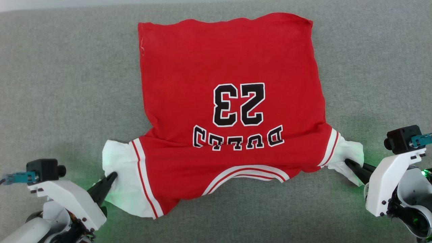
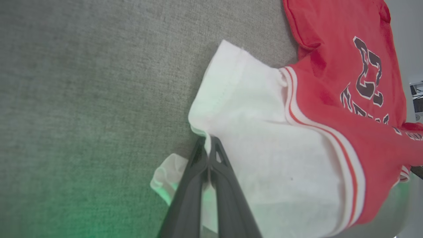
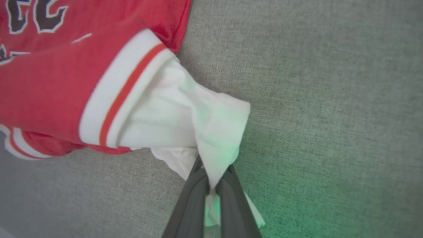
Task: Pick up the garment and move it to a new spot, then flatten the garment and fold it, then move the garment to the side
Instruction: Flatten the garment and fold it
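A grey woven fabric surface spreads across the head view, with a thin pale strip along its far edge at the upper left. Soft green light tints patches of it in both wrist views. At the right edge of the left wrist view, small dark objects sit blurred against a pale background.

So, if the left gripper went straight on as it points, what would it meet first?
The white sleeve of the garment: the left gripper is shut on its edge, so going on would likely push into that cloth.
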Robot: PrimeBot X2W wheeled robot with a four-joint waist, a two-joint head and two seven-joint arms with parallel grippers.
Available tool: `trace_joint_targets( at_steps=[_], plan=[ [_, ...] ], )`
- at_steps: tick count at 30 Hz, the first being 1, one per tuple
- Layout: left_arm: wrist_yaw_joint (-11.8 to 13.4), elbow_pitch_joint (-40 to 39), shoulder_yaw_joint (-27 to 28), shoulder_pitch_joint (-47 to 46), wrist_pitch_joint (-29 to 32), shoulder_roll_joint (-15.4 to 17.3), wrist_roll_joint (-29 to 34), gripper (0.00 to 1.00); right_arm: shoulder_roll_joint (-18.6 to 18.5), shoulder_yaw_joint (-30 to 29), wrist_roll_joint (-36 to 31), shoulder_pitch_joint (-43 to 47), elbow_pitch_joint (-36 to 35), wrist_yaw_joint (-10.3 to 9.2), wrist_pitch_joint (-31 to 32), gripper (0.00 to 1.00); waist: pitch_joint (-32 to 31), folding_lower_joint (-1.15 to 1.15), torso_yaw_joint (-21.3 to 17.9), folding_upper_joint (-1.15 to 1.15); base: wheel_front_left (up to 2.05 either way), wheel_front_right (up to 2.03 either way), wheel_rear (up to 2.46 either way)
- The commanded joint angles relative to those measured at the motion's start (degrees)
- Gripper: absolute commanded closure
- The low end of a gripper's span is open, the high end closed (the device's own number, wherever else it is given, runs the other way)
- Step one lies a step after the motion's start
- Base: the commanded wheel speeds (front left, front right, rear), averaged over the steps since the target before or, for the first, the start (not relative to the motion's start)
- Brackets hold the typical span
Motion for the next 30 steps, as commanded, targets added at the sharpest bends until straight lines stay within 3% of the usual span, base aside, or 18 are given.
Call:
trace_joint_targets(
  at_steps=[1, 8, 9, 10, 16, 24, 27, 30],
  plan=[
    [0.2, 0.3, -0.8, 0.4, 0.5, -0.9, 0.3, 1.00, -0.1, 0.2, -0.7, 0.0, 1.1, -0.09, -0.1, 1.00, 0.1, 0.00, 0.0, 0.00, 0.00, 0.00, 0.00],
    [0.7, 0.6, -1.2, 0.6, 0.1, -1.7, 0.7, 1.00, -0.2, 1.9, -1.5, -0.7, 3.1, -0.09, -1.8, 1.00, -0.1, 0.00, 0.1, 0.00, 0.00, 0.00, 0.00],
    [0.8, 0.6, -1.0, 0.8, -0.2, -1.9, 0.5, 1.00, -0.3, 2.1, -1.5, -0.9, 3.1, -0.09, -2.4, 0.64, -0.3, 0.00, 0.1, 0.00, 0.00, 0.00, 0.00],
    [0.8, 0.5, -1.1, 1.0, -0.3, -1.9, 0.5, 1.00, -0.5, 2.2, -1.6, -1.1, 2.7, -0.09, -3.1, 0.02, -0.5, 0.00, 0.1, 0.00, 0.00, 0.00, 0.00],
    [1.8, -1.1, -1.4, 1.6, -1.2, -2.3, 1.5, 1.00, -3.0, -1.5, 0.0, -0.8, -2.9, -0.08, -3.5, 0.00, -1.5, 0.00, 1.2, 0.00, 0.00, 0.00, 0.00],
    [2.9, -4.2, -2.5, -0.4, -1.4, -3.3, 4.3, 1.00, -7.3, -12.3, 4.2, -5.5, -13.6, -0.08, 6.0, 0.00, -0.1, 0.00, 4.5, 0.00, 0.00, 0.00, 0.00],
    [3.1, -5.0, -2.9, -1.9, -1.1, -4.1, 5.5, 1.00, -7.9, -13.1, 3.9, -11.3, -13.4, -0.08, 9.3, 0.00, 1.4, 0.00, 6.2, 0.00, 0.00, 0.00, 0.00],
    [3.4, -5.3, -3.4, -3.5, -0.9, -4.7, 7.2, 1.00, -7.5, -10.2, 2.0, -18.9, -9.9, -0.08, 11.6, 0.00, 3.4, 0.00, 7.7, 0.00, 0.00, 0.00, 0.00]
  ],
)
